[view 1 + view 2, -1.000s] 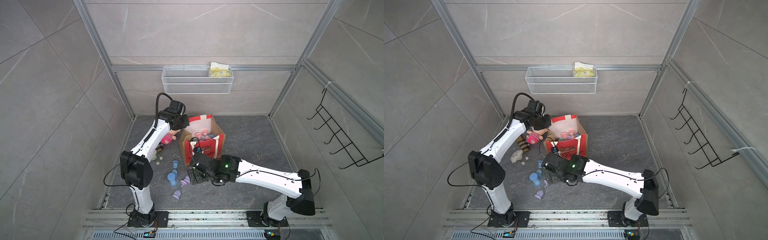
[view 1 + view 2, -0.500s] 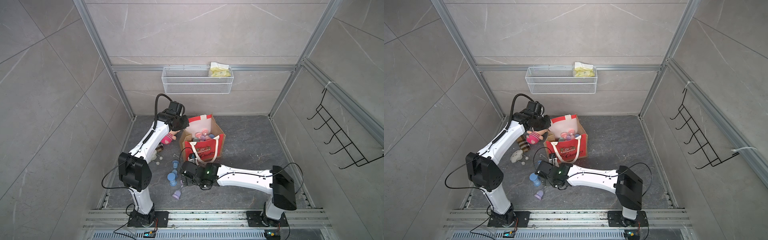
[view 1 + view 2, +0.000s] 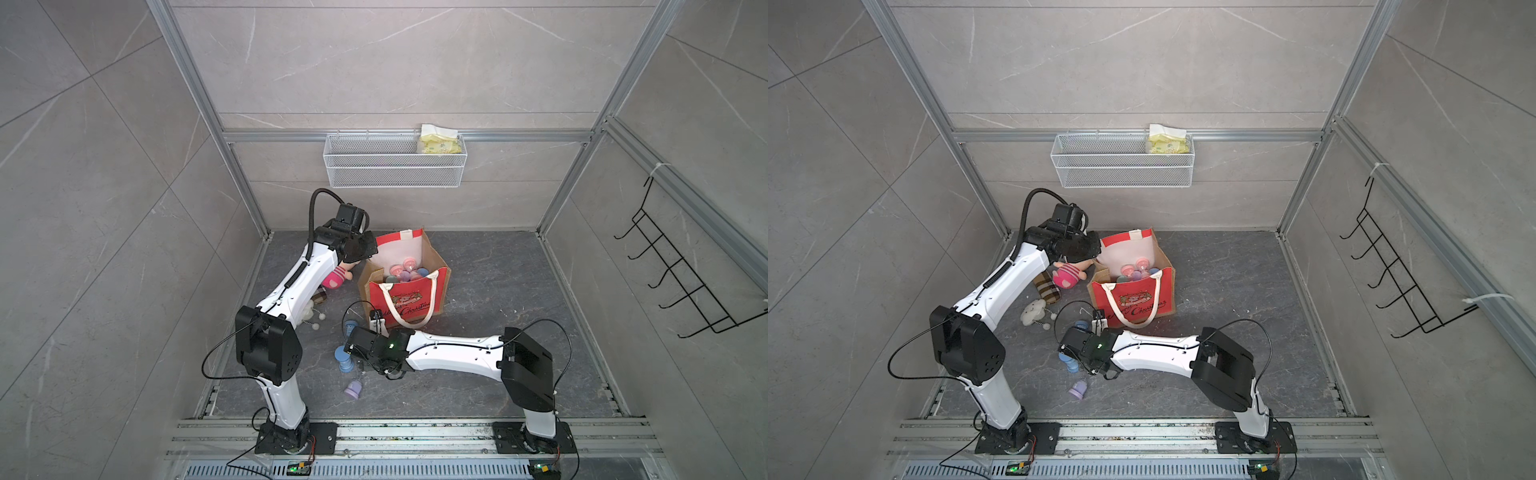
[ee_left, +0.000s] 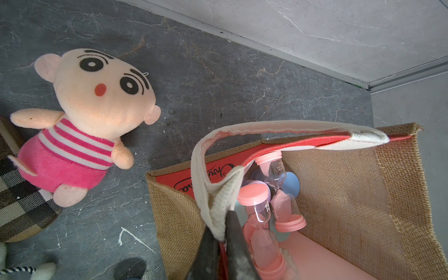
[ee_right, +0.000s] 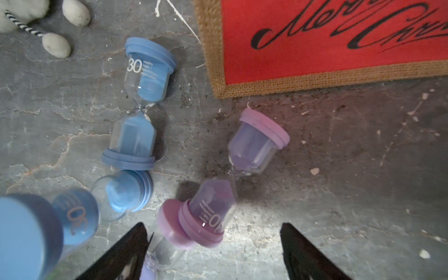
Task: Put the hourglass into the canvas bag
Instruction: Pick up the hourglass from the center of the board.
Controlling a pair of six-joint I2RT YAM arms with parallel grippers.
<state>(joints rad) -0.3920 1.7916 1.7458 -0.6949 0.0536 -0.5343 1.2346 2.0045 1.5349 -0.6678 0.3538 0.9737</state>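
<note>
The canvas bag (image 3: 405,299) (image 3: 1133,301) stands open on the floor, its red front (image 5: 315,48) facing the arms. Several pink hourglasses (image 4: 257,201) lie inside it. My left gripper (image 4: 224,225) is shut on the bag's white handle (image 4: 266,128) at the back left corner (image 3: 365,249). A purple hourglass (image 5: 232,179) lies on the floor in front of the bag. My right gripper (image 5: 214,232) hangs low over it, open, with the hourglass's capped end between the fingers. Blue hourglasses (image 5: 143,104) (image 3: 344,359) lie beside it.
Another purple hourglass (image 3: 353,390) lies nearer the front. A pink striped plush doll (image 4: 92,116), a plaid cushion (image 4: 14,194) and a white plush (image 3: 1034,311) lie left of the bag. A white wire basket (image 3: 395,166) and a black hook rack (image 3: 685,282) hang on the walls.
My right arm has swung left and down over the hourglasses on the floor, and its jaws have narrowed a little. The left arm has stayed on the handle.
</note>
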